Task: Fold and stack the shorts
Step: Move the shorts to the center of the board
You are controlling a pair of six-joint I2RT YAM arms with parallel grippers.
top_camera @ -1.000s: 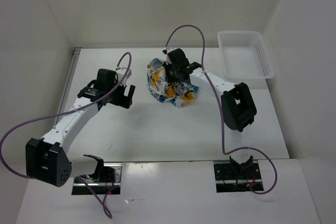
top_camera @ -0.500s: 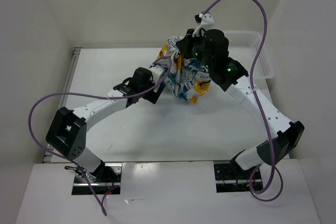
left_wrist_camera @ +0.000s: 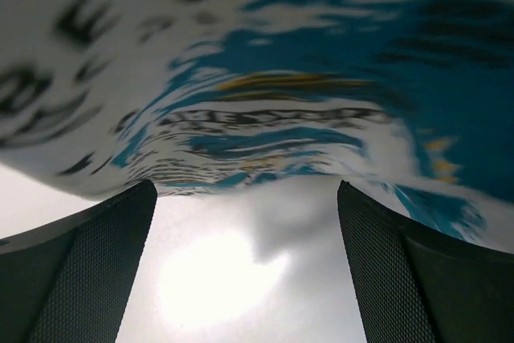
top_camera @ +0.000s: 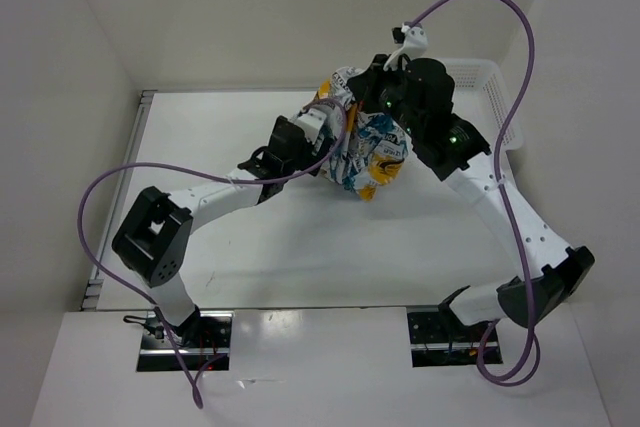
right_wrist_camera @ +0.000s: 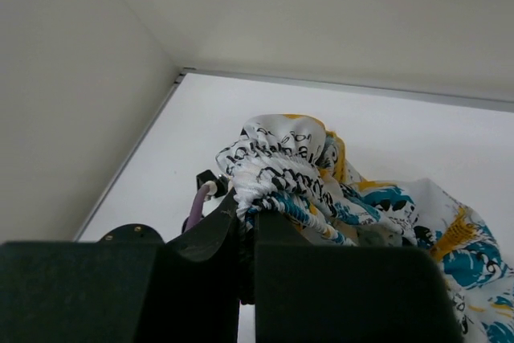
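Note:
The shorts (top_camera: 365, 152), white with teal, yellow and black print, hang bunched in the air above the table's far middle. My right gripper (top_camera: 352, 97) is shut on their gathered waistband (right_wrist_camera: 285, 178) and holds them up. My left gripper (top_camera: 318, 132) is open at the hanging fabric's left side. In the left wrist view the printed fabric (left_wrist_camera: 265, 78) fills the top, just past my two spread fingers (left_wrist_camera: 88, 263), with nothing between them.
A white plastic mesh basket (top_camera: 490, 77) stands at the far right, partly behind the right arm. Purple cables loop over both arms. White walls close in the table on the left, the back and the right.
The right gripper lifted the shorts off the table and moved them up and right. The left arm stretched forward and right to the hanging fabric.

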